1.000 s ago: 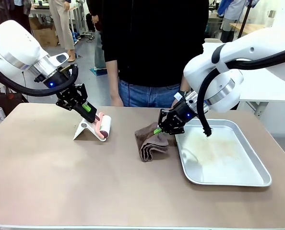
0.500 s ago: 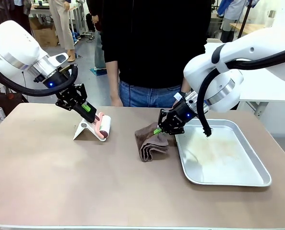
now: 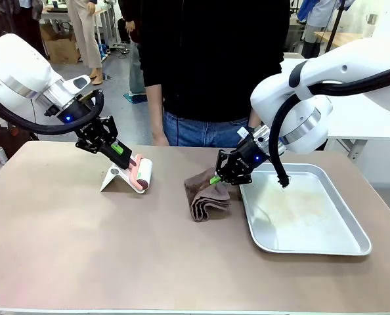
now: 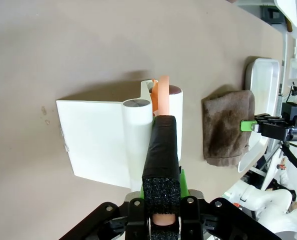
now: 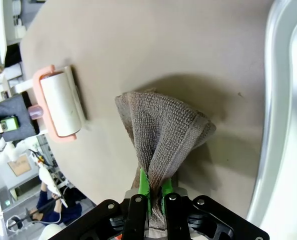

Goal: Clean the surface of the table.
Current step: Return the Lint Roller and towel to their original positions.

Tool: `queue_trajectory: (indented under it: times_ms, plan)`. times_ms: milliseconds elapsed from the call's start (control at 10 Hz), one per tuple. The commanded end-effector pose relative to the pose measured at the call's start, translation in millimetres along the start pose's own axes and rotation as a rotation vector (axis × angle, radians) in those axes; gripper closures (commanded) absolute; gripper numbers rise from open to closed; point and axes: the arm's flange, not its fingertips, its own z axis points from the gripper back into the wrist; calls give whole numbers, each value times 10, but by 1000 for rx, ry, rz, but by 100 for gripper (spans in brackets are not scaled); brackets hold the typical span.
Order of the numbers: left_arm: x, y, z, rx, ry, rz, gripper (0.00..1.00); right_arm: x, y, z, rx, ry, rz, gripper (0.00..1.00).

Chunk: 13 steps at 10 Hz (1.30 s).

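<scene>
We see the tan bench (image 3: 116, 249) running left-right across the front view, long axis sideways, near edge at the bottom, a person (image 3: 215, 65) in a black top standing at the far side. Left claw (image 3: 124, 155) is clamped shut on the foam-wrapped handle (image 4: 161, 150) of a lint roller (image 3: 142, 173), which sits on a white stand (image 3: 114, 178) left of centre. Right claw (image 3: 216, 178) is pinched tight on the top edge of a brown towel (image 3: 205, 197); the towel hangs in folds with its lower end on the bench, just beside the metal tray (image 3: 352, 239) on the right. Front view gives the layout: roller, towel, tray in 1 row, left to right. Left wrist view adds what that hides: the handle runs straight up between the fingers (image 4: 184, 183), the roller's pink frame (image 4: 163, 90) tops the white stand (image 4: 98, 145), and the towel (image 4: 226, 125) lies flat-looking beyond, with the other claw (image 4: 248, 125) on its edge. Right wrist view shows the towel (image 5: 163, 130) bunched into the green pads (image 5: 144, 187), the roller's white drum (image 5: 61, 105) in its pink frame farther off, and the tray rim (image 5: 278, 100) along 1 side. Tray floor looks smeared in the front view.
</scene>
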Motion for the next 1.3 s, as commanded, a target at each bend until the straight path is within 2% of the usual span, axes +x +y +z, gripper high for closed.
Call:
queue_trajectory:
  times_ms: [0, 800, 900, 1000, 1100, 1200]
  plan:
    - [-35, 177, 36, -3, 1, -1, 78, -28, 49, 3, -28, 11, -22, 90]
    - [-51, 229, 49, 5, 11, 3, 78, -23, 60, -14, -25, 19, -19, 90]
    - [-52, 232, 52, 6, 13, 4, 78, -25, 58, -15, -25, 18, -16, 86]
    - [-52, 236, 55, 9, 18, 5, 58, -25, 54, -19, -22, 20, -18, 48]
    - [-51, 233, 57, 13, 20, 6, 28, -29, 51, -22, -21, 20, -17, 31]
    - [-50, 237, 61, 19, 21, 4, 2, -25, 46, -24, -22, 21, -20, 0]
